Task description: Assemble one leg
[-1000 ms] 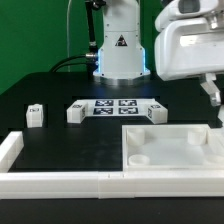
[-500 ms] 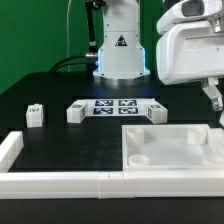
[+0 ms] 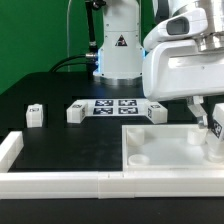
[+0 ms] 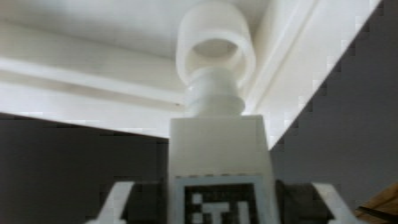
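My gripper [image 3: 209, 124] is shut on a leg [image 3: 213, 129], a chunky white block with a black-and-white tag. I hold it at the exterior view's right, just above the right side of the large white panel [image 3: 165, 150]. In the wrist view the leg [image 4: 217, 140] stands between my fingers [image 4: 118, 205]. Its tag faces the camera and its narrow end points at a round corner recess [image 4: 222, 45] of the panel [image 4: 89, 60]. Whether the leg touches the panel I cannot tell. Three more legs [image 3: 36, 115] [image 3: 75, 113] [image 3: 157, 112] stand on the black table.
The marker board [image 3: 115, 107] lies in front of the robot base, between two of the loose legs. A long white rim bar [image 3: 60, 181] runs along the front edge, with another [image 3: 8, 150] at the exterior view's left.
The arm has come down and moved toward the exterior view's left. It has brought the held leg from above the table's right edge down to the panel's right side.
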### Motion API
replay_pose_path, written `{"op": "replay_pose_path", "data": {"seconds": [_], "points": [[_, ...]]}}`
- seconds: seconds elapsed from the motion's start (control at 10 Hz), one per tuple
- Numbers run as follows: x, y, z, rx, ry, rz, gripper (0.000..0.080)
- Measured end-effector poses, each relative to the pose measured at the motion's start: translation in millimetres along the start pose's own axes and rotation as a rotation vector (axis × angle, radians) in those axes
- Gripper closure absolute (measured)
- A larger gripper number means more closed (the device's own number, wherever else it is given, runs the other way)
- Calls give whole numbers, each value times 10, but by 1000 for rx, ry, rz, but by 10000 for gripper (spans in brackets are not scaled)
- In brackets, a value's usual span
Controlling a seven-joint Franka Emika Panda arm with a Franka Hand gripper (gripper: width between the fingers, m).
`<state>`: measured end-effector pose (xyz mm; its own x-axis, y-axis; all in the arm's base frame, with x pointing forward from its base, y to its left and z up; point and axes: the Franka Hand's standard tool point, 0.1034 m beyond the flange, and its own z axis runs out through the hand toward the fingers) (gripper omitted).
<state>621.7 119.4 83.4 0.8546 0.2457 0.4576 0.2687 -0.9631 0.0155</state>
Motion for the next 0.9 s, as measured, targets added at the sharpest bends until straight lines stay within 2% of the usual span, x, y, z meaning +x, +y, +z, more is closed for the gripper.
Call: {"op": "replay_pose_path", "data": {"seconds": [0.5,0.9], "points": [[-123,-35,15,-4,3,-4,509],[-228,30,57,-35,79,1,509]]}}
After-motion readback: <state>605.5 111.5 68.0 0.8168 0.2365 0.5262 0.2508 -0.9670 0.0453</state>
